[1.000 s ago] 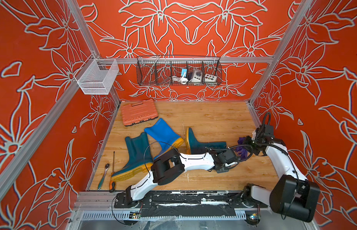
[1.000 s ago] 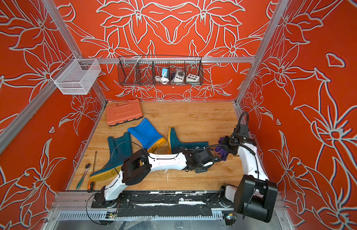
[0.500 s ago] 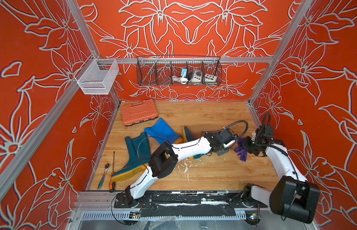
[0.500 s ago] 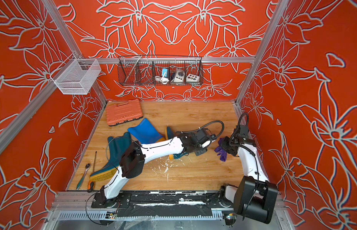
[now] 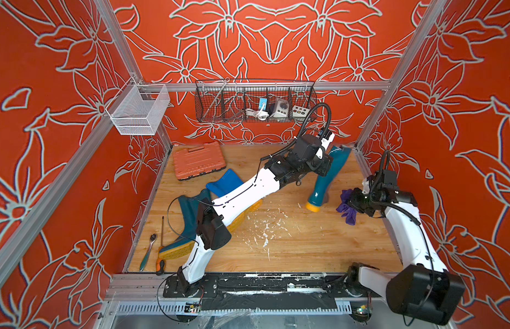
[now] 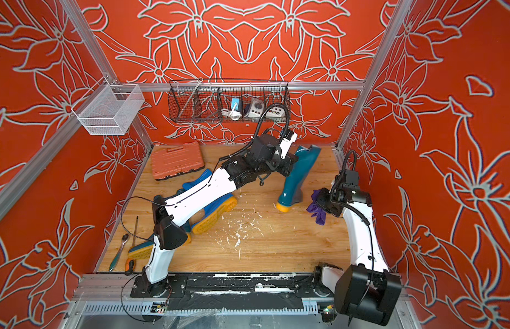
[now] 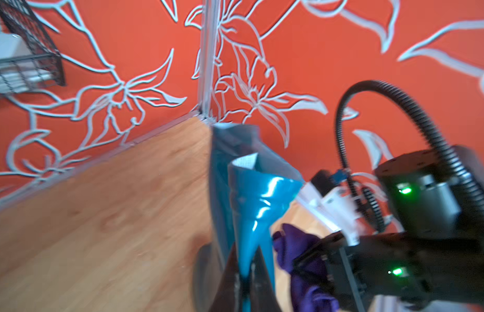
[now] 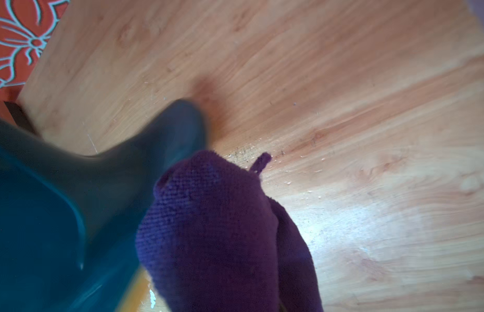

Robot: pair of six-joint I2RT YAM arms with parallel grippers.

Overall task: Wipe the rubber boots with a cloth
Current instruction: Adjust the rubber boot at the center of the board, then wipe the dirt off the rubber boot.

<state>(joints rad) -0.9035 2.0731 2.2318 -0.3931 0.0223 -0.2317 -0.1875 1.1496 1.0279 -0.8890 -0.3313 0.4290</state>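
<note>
My left gripper [image 5: 325, 168] [image 6: 289, 168] is shut on the shaft wall of a dark teal rubber boot [image 5: 332, 171] [image 6: 301, 171], near its top. The boot hangs nearly upright at the far right, yellow sole end [image 5: 313, 206] down by the table. In the left wrist view the glossy shaft [image 7: 259, 205] is pinched between the jaws [image 7: 245, 283]. My right gripper [image 5: 354, 202] is shut on the bunched purple cloth [image 5: 347, 209] [image 8: 216, 229], just right of the boot's foot [image 8: 159, 140]. The cloth hides its fingers. A second teal boot [image 5: 188, 216] and a blue boot [image 5: 225, 182] lie at left, partly under my left arm.
An orange tool case [image 5: 198, 161] lies at the back left. A ratchet wrench [image 5: 148, 252] and a screwdriver [image 5: 161, 245] lie along the left edge. A black wire basket [image 5: 255, 102] and a white mesh basket [image 5: 138, 109] hang on the walls. White flecks [image 5: 265, 228] dot the table's middle.
My left gripper closed on the teal boot's shaft and raised it from lying flat to nearly upright, carrying it back and right. The right gripper with the cloth has barely moved.
</note>
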